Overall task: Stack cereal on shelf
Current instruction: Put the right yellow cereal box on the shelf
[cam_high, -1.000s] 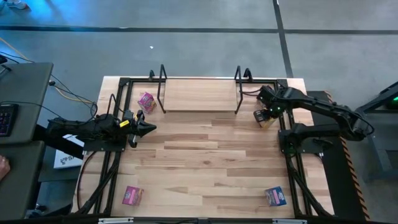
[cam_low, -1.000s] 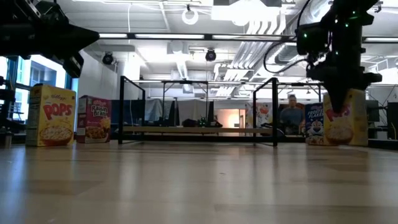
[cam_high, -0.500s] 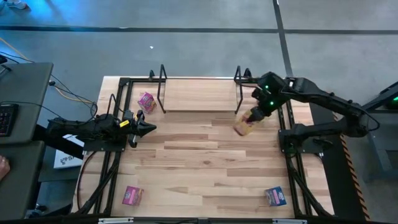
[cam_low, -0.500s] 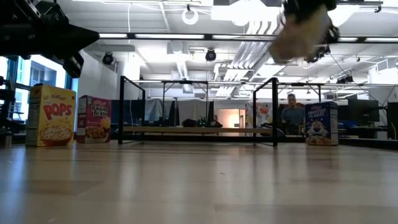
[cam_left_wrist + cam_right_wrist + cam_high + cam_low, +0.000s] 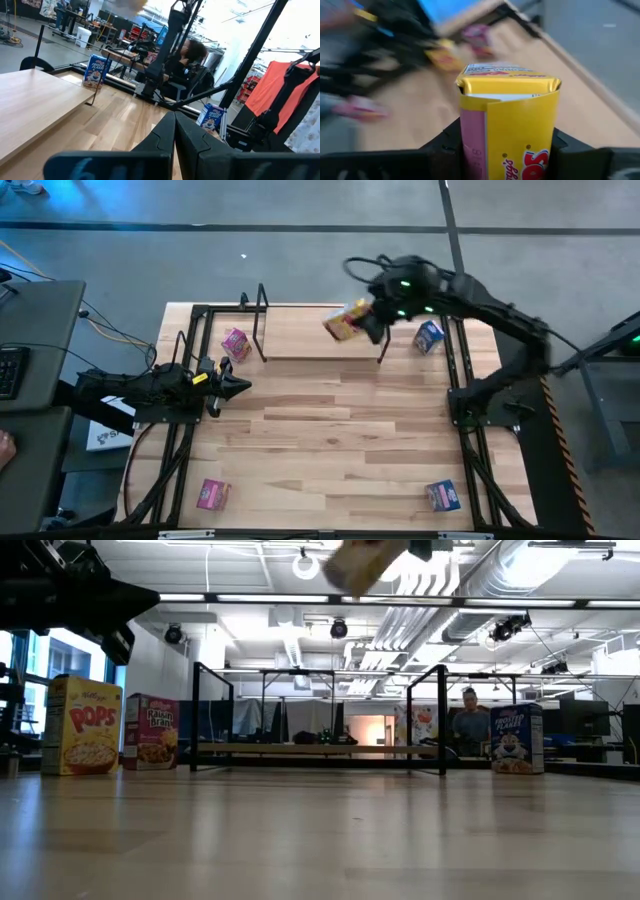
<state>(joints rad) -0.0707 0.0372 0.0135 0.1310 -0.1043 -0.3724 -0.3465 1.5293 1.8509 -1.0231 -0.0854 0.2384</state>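
Cereal: yellow box (image 5: 346, 321) is pinched in my right tool (image 5: 368, 319), held up in the air over the right end of the shelf (image 5: 320, 330), at the tabletop's (image 5: 330, 440) far edge. Right wrist view shows the box (image 5: 507, 125) clamped between both fingers (image 5: 445, 145), top flap up. In the low view it's a blur at the top of the frame (image 5: 360, 560), well above the shelf board (image 5: 315, 749).

Left tool (image 5: 232, 385) sits pressed together, holding nothing, parked at the left edge of the tabletop about mid-depth, pointing inward.

Other boxes:
- pink box (image 5: 235, 343) near the far-left corner, just beside the shelf's left end frame (image 5: 259, 321)
- blue box (image 5: 429, 336) near the far-right corner, just outside the shelf's right end frame (image 5: 383, 330)
- second pink box (image 5: 212, 494) at the near-left corner
- second blue box (image 5: 443, 495) at the near-right corner

Low view also shows another yellow box (image 5: 84, 725) standing upright at the left, next to the pink one (image 5: 151, 731)

Shelf board has no boxes on it yet
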